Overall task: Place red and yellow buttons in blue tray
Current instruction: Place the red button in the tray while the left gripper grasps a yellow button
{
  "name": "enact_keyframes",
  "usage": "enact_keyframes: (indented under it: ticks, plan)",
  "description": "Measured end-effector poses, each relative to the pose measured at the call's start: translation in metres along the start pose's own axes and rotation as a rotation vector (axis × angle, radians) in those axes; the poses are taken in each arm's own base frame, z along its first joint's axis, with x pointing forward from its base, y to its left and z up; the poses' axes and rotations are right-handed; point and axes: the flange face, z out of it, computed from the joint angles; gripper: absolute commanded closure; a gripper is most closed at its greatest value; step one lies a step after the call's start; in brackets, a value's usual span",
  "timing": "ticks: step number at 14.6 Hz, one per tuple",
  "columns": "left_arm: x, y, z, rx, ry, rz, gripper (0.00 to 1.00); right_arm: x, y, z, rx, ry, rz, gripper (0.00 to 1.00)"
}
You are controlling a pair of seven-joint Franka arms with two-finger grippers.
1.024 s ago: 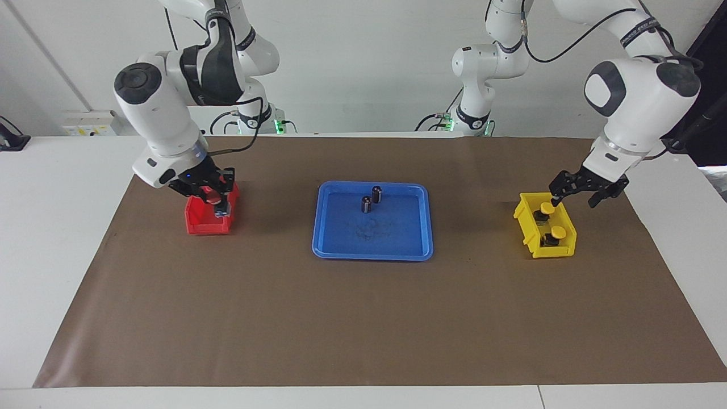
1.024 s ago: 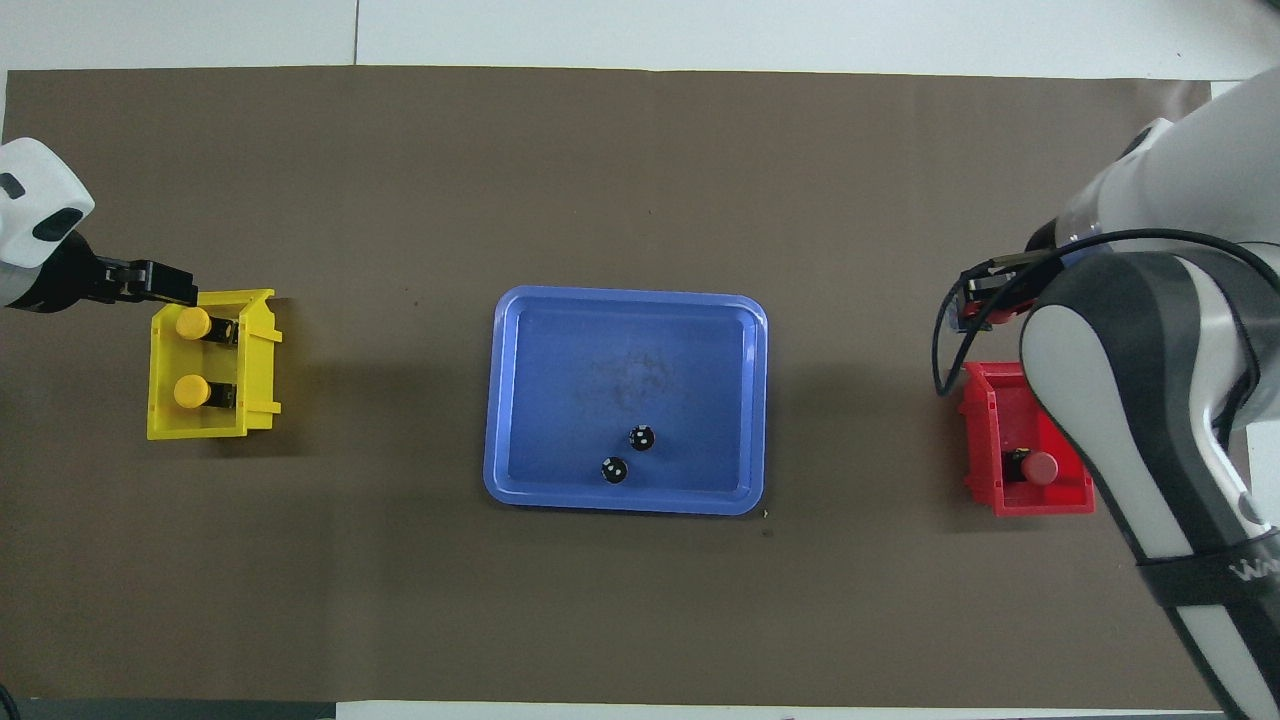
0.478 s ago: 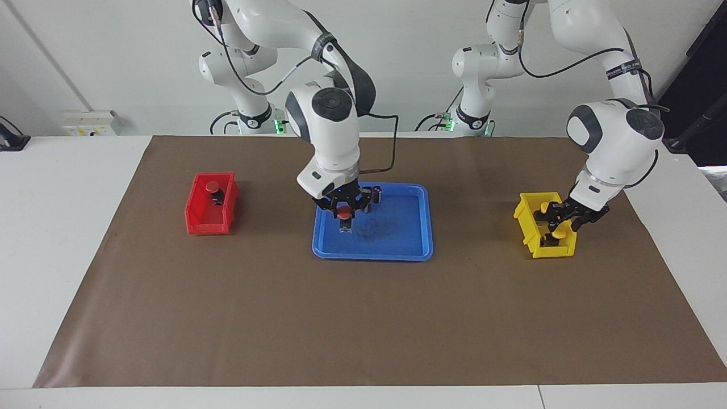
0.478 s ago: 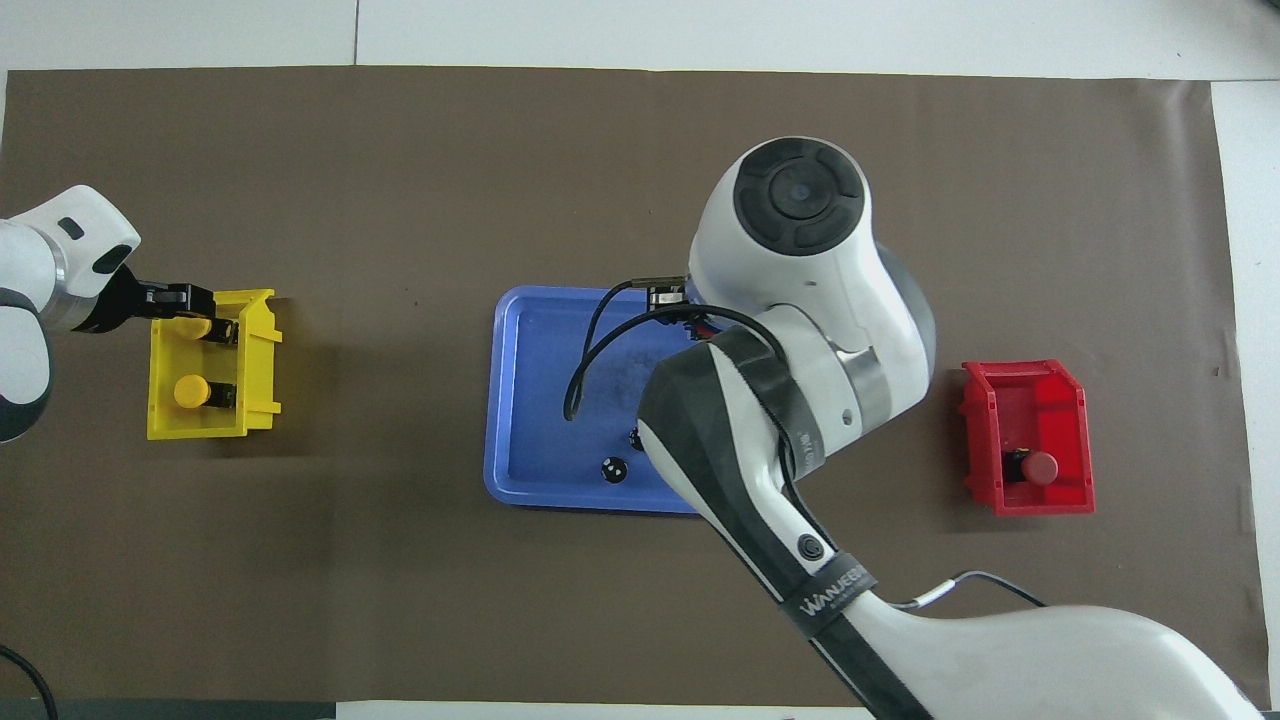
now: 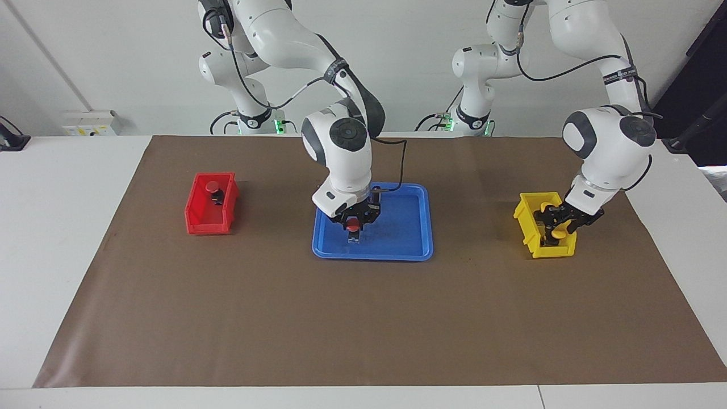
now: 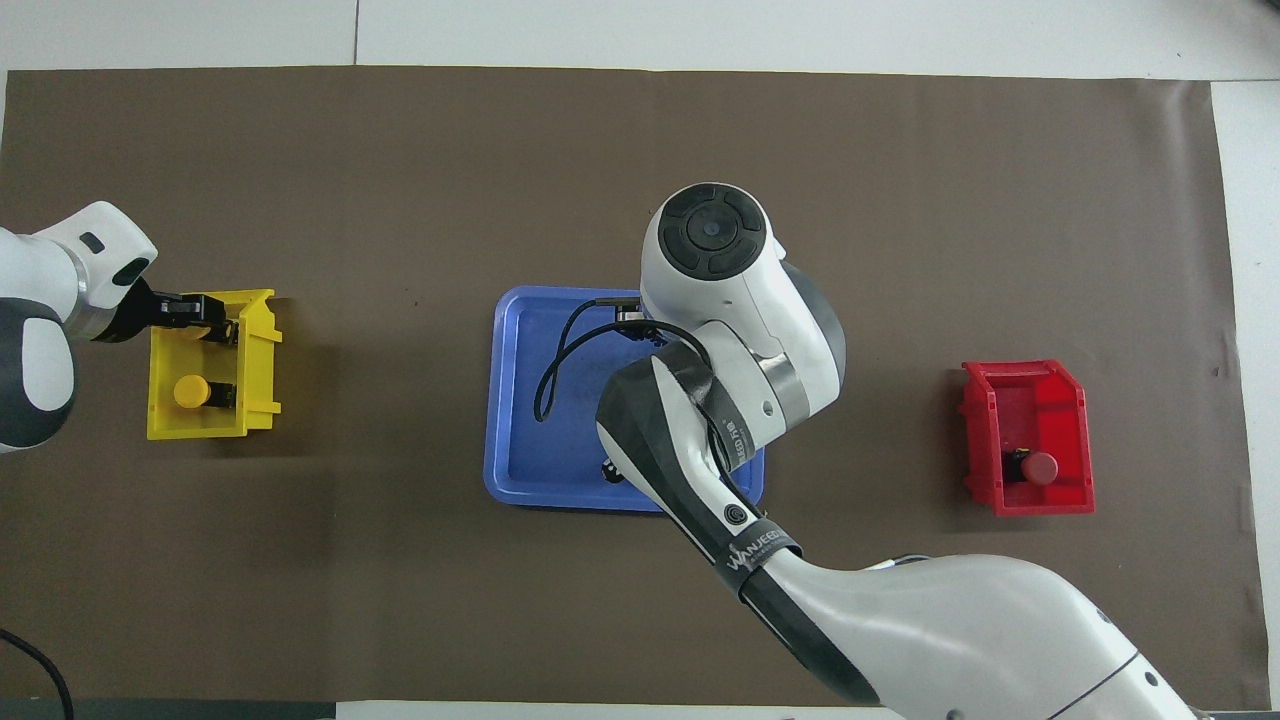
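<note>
My right gripper [image 5: 353,227] is shut on a red button [image 5: 353,226] and holds it low in the blue tray [image 5: 372,255], toward the edge farther from the robots. In the overhead view the right arm covers that button and much of the tray [image 6: 500,400]. A second red button [image 5: 213,186] stands in the red bin [image 5: 199,224]; it also shows in the overhead view [image 6: 1040,467]. My left gripper [image 5: 558,226] is down in the yellow bin [image 5: 525,218] at a yellow button [image 5: 559,232]. The other yellow button [image 6: 190,391] stands beside it in that bin [image 6: 255,380].
One dark capless cylinder [image 6: 610,468] shows in the tray by the right arm; the other is hidden. The red bin [image 6: 975,440] is at the right arm's end of the brown mat, the yellow bin at the left arm's end.
My right gripper carried a red button from the red bin to the blue tray and lowered it there. My left gripper came down into the yellow bin onto a yellow button.
</note>
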Motion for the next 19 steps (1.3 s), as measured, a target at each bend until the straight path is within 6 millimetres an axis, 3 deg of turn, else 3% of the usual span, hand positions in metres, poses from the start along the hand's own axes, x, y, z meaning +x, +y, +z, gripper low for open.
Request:
enact_keyframes:
  ticks: [1, 4, 5, 8, 10, 12, 14, 16, 17, 19]
  plan:
    - [0.000, 0.000, 0.003, 0.000, -0.001, -0.001, 0.45, -0.003, -0.001, 0.004, -0.004, -0.005, -0.003, 0.81]
    - [0.001, -0.001, 0.009, 0.001, -0.005, -0.001, 0.87, -0.012, -0.005, 0.016, -0.018, -0.024, -0.015, 0.81]
    - [0.001, -0.001, 0.009, 0.001, -0.005, -0.001, 0.94, -0.013, -0.006, 0.018, -0.019, -0.026, -0.017, 0.80]
    - [0.001, -0.008, 0.007, 0.002, -0.001, -0.013, 0.98, -0.013, -0.006, 0.020, -0.015, -0.018, -0.016, 0.80]
    - [0.007, -0.009, -0.006, 0.000, -0.013, -0.014, 0.98, -0.014, -0.006, 0.021, -0.015, -0.019, -0.017, 0.79]
    - [0.019, -0.008, -0.044, -0.011, -0.065, -0.009, 0.98, -0.015, -0.007, 0.021, -0.014, -0.018, -0.019, 0.76]
    - [0.031, -0.005, -0.103, -0.017, -0.091, -0.009, 0.98, -0.014, -0.008, 0.020, -0.010, -0.012, -0.012, 0.29]
    - [0.038, 0.012, -0.157, -0.018, -0.086, -0.041, 0.98, -0.014, -0.008, 0.019, -0.007, -0.008, -0.002, 0.28]
    - [0.041, 0.033, -0.172, -0.017, -0.075, -0.074, 0.98, -0.014, -0.008, 0.016, -0.006, -0.005, 0.000, 0.28]
    - [0.043, 0.100, -0.174, -0.015, -0.071, -0.144, 0.98, -0.011, -0.001, -0.002, -0.004, 0.002, 0.011, 0.28]
